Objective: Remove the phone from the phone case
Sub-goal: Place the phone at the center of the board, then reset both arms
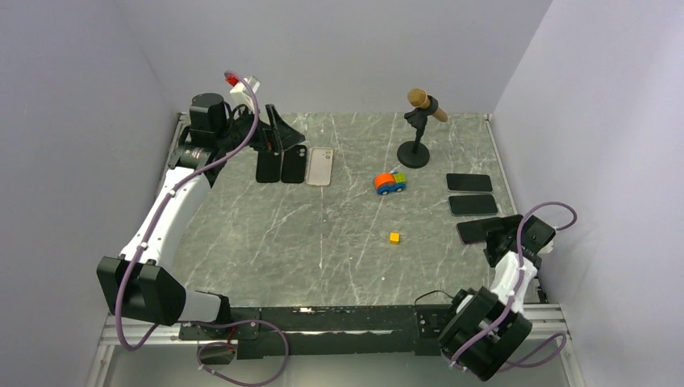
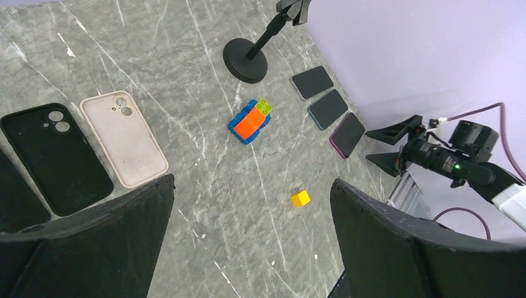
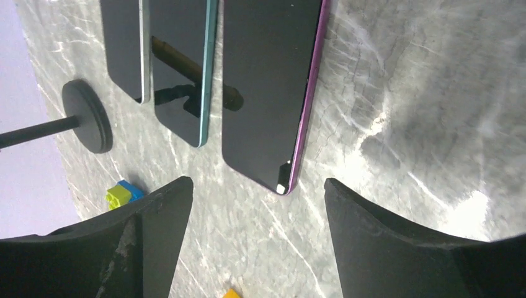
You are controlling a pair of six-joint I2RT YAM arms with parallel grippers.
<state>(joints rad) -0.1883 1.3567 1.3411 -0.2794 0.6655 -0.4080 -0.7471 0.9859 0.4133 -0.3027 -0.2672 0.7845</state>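
K: Left gripper (image 2: 253, 180) first, its fingers filling the bottom of the wrist view. State?
M: Released. Fingers wide, nothing between them. It hangs over the far left corner of the table (image 1: 323, 242), above the cases.
K: Cases, left to right?
M: Two black phone cases (image 2: 56, 158), then beige phone case (image 2: 124, 138) just beside them. They lie flat with camera cut-outs showing. Any print on them is too small to read.
K: Middle ground?
M: Toy car (image 1: 389, 183) in orange, blue and green. Black microphone stand (image 1: 414, 153) stands behind it, and a small yellow block (image 1: 394, 237) lies nearer the arms.
K: Phones?
M: Three side by side by the right wall, dark glass up, bare on the table and well apart from the cases: silver-edged phone (image 3: 124, 43), teal-edged phone (image 3: 183, 68), purple-edged phone (image 3: 273, 87).
K: Right gripper (image 1: 488, 242)?
M: Released too, fingers spread, grasping nothing. It is poised at the near end of the purple-edged phone.
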